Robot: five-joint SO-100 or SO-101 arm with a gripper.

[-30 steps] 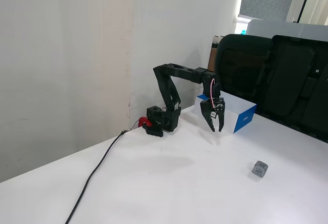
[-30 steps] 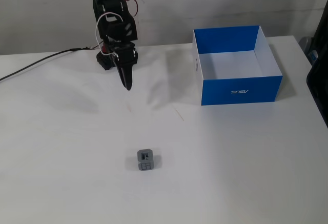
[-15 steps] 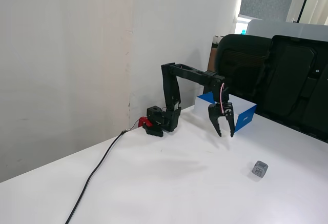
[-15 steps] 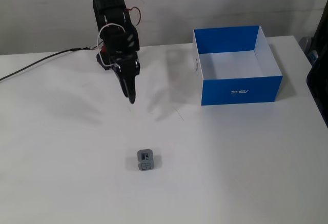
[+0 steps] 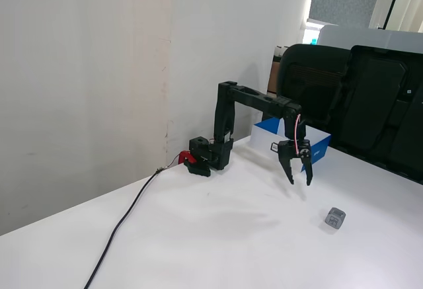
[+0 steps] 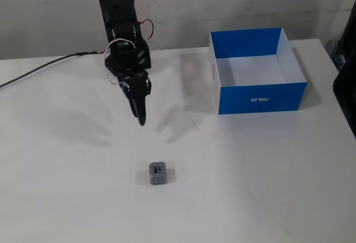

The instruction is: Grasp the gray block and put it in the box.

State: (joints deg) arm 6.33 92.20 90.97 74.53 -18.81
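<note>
Nearest the camera in a fixed view, the gray block sat alone on the white counter, its marked face turned forward; beyond it the tool hung tip-down above the counter, well apart from the block and holding nothing. In another fixed view the tool had its two fingers spread apart (a clear gap showed between the tips), with the gray block near it on the counter; farther back stood the box, blue-walled and white inside, with a black cable trailing away.
</note>
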